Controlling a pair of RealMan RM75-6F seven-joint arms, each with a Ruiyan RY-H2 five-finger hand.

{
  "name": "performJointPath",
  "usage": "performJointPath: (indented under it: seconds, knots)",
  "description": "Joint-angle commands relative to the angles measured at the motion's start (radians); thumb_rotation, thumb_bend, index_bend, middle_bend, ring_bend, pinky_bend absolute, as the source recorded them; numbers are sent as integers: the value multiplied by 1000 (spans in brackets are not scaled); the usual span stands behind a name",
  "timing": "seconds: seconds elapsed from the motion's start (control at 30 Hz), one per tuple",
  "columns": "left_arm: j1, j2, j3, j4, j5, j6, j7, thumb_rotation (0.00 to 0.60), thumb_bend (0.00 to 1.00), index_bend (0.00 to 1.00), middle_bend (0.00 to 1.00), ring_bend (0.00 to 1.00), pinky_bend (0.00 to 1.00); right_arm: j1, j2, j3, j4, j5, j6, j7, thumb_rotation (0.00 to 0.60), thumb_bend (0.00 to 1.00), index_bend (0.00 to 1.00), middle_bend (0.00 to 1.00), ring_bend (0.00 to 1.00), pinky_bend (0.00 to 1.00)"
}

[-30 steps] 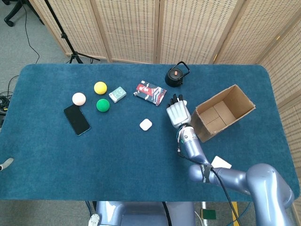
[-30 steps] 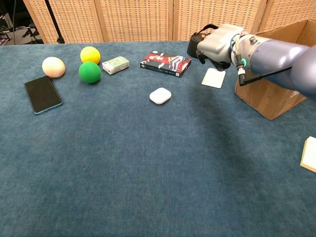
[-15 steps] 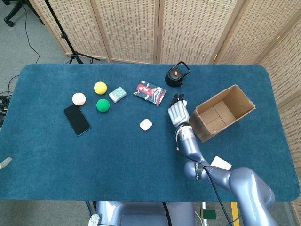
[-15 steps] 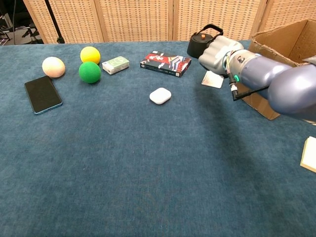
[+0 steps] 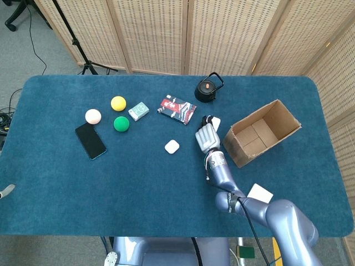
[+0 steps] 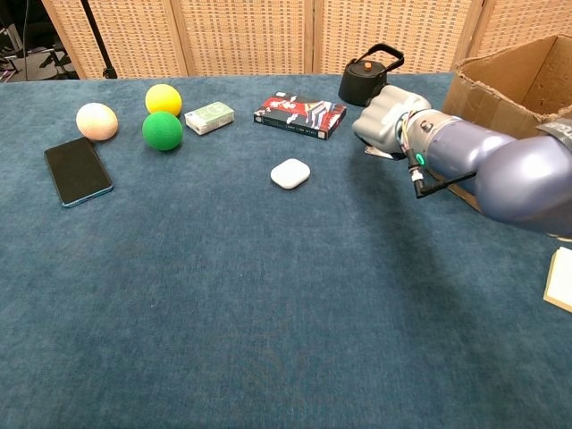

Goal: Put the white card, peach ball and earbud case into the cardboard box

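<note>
Beside the open cardboard box [image 5: 264,131], my right hand [image 5: 206,136] has dropped onto the flat white card [image 5: 215,121], fingers curling; grip uncertain.

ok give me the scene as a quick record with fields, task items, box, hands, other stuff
white card: flat on the table, mostly hidden under the right hand
peach ball: far left, beside the black phone
earbud case: lying alone mid-table
cardboard box: right side, upright and open, nothing visible inside
right hand: over the card; contact unclear
left hand: not in view
other: yellow ball, green ball, small green box, red book, black kettle
</note>
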Motion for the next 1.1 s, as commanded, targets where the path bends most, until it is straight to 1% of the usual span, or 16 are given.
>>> performJointPath:
  seconds: [0.03,0.27,0.43,0.6,0.7,0.83,0.93,1.03,1.1]
  knots:
    - [1,-1,1,-1,3,2,1,600,8,0,0,0,94,-7,9,-1,-25,-5,-11,6,600,1000,320,251,128,167]
    - [3,-2,4,-1,8,7,2,600,8,0,0,0,94,-19,29,-6,-88,-11,-17,15,600,1000,321,253,138,168]
    - [3,-2,4,-2,10,9,2,600,8,0,0,0,94,-27,62,-19,-177,-28,-11,26,600,1000,321,253,148,179]
    - [2,-3,5,-2,10,6,5,600,8,0,0,0,94,-34,114,-38,-318,-46,17,24,600,1000,321,254,149,184]
    - [2,-4,5,-4,13,7,8,600,8,0,0,0,94,-36,149,-56,-410,-79,45,21,600,1000,321,254,151,189]
    - [2,-4,6,-4,14,9,9,600,8,0,0,0,94,-39,178,-71,-492,-101,73,17,600,1000,321,254,157,193]
    - [3,-4,8,-4,17,11,8,600,8,0,0,0,94,-40,214,-88,-593,-118,110,-5,600,1000,321,255,161,199]
    - [4,-4,8,-2,18,12,6,600,8,0,0,0,94,-39,236,-92,-650,-137,133,-7,600,1000,321,255,162,203]
    - [4,-4,9,-2,19,12,5,600,8,0,0,0,94,-38,258,-85,-691,-174,162,0,600,1000,321,255,163,207]
